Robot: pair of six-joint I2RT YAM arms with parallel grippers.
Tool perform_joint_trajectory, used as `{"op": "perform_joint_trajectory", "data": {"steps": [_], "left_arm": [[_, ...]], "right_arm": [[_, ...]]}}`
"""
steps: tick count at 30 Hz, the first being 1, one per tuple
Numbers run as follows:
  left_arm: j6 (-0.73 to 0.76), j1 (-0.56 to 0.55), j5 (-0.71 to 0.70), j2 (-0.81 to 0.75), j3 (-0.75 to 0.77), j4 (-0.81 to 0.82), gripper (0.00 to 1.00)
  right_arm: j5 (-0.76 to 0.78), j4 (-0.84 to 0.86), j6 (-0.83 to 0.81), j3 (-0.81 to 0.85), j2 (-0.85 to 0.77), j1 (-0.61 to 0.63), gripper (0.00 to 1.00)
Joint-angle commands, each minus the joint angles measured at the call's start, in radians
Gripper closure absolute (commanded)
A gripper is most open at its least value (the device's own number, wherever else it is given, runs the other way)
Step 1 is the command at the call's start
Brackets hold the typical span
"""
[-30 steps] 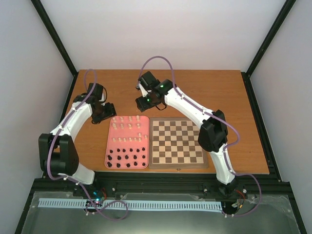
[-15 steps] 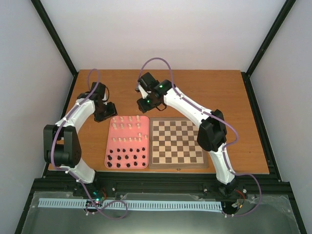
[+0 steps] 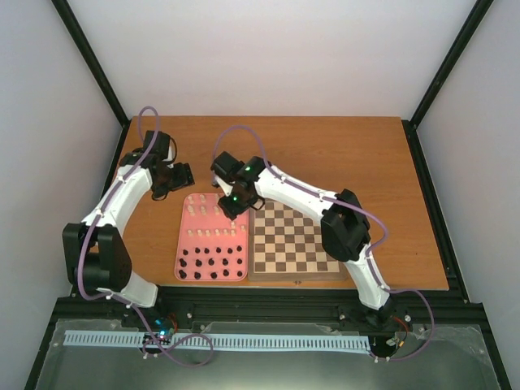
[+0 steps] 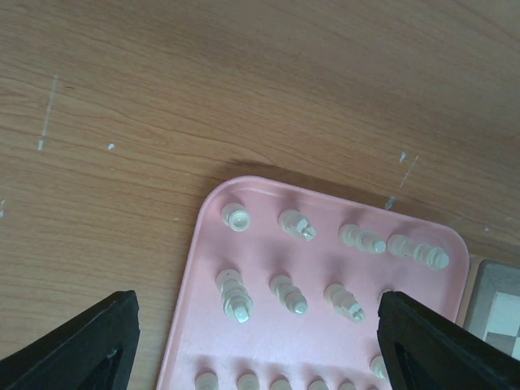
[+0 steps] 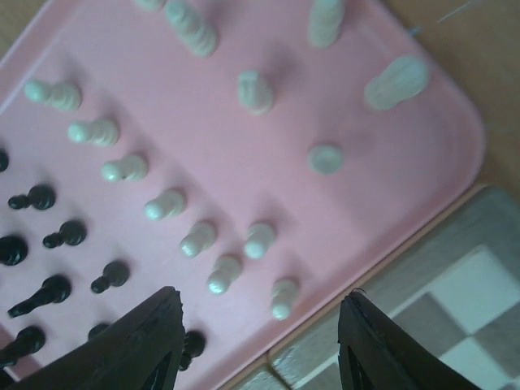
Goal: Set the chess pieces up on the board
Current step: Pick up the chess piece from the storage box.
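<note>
The right tool (image 5: pixel 262 296), open and empty, hovers over the pink tray (image 5: pixel 211 150) at the board's (image 3: pixel 292 237) nine o'clock, seemingly to reach the cream pawns (image 5: pixel 260 240), while the left tool (image 4: pixel 257 301) hangs open.

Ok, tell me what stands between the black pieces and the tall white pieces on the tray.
A row of white pawns; the right wrist view shows it best, the top view too.

I'm counting one board (image 3: pixel 294 236), one pink tray (image 3: pixel 182 244), and fourteen chess pieces (image 5: pixel 256 89) sitting ahead of the right gripper (image 5: pixel 260 301), eight of them being pawns (image 5: pixel 165 203). Black pieces (image 5: pixel 65 234) are blurring together, so no count there.
</note>
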Motion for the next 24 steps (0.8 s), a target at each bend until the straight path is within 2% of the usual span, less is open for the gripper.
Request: {"op": "perform_joint_trajectory", "data": {"steps": [1,5,8,24], "left_arm": [[0.028,-0.003,-0.05,-0.056,0.036,-0.036,0.17],[0.025,-0.002,-0.041,-0.075,0.025,-0.033,0.16],[0.025,-0.003,-0.037,-0.079,0.024,-0.036,0.16],[0.035,-0.003,-0.045,-0.079,0.035,-0.041,0.16]], "right_arm": [[-0.024,-0.001,0.057,-0.029,-0.01,0.008,0.48],[-0.012,-0.004,0.066,-0.005,0.014,0.009,0.49],[0.009,-0.011,0.071,0.019,0.046,0.009,0.54],[0.061,0.056,0.078,0.074,0.131,0.009,0.58]]}}
